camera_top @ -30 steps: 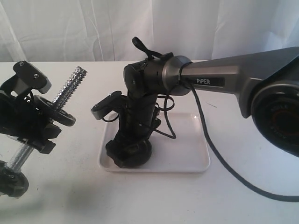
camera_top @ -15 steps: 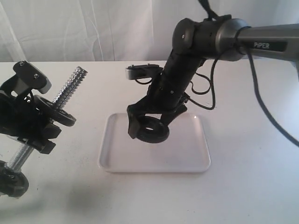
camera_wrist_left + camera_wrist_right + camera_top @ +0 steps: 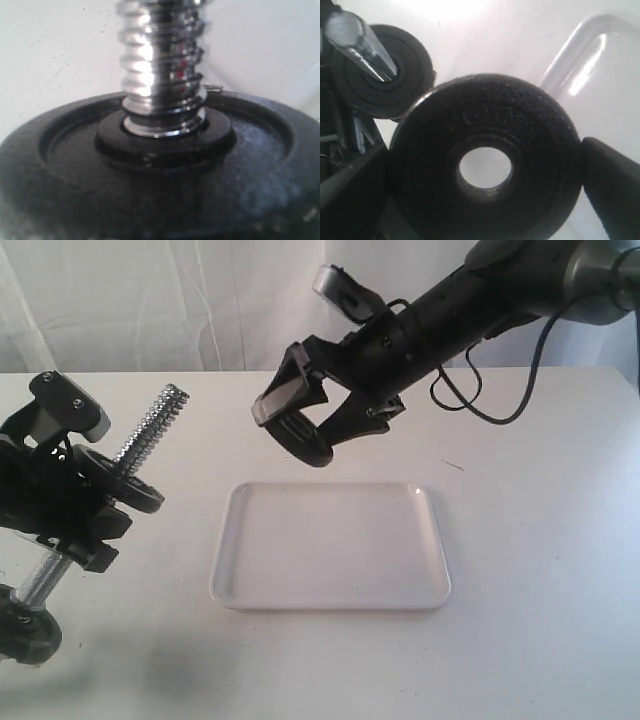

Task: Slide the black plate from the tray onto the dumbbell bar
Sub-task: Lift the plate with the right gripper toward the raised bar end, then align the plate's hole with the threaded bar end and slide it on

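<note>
1. a white table point(image 3: 540, 570) carries the scene; its top is plain and flat.
2. a shallow white tray point(image 3: 330, 552) with rounded corners lies flat on it near the middle, long side across the exterior view.
3. a small dark mark point(image 3: 452, 465) sits on the bare top just beyond the tray's far right corner.
4. at the near left edge, the dumbbell bar point(image 3: 148, 428) slants down to its lower disc point(image 3: 25, 632); whether that touches the table is unclear.

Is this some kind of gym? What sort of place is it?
Probably a robot test bench, not a gym: a plain white table, a white curtain behind it, and a robot's right claw holding a black weight plate near a dumbbell bar.
</note>
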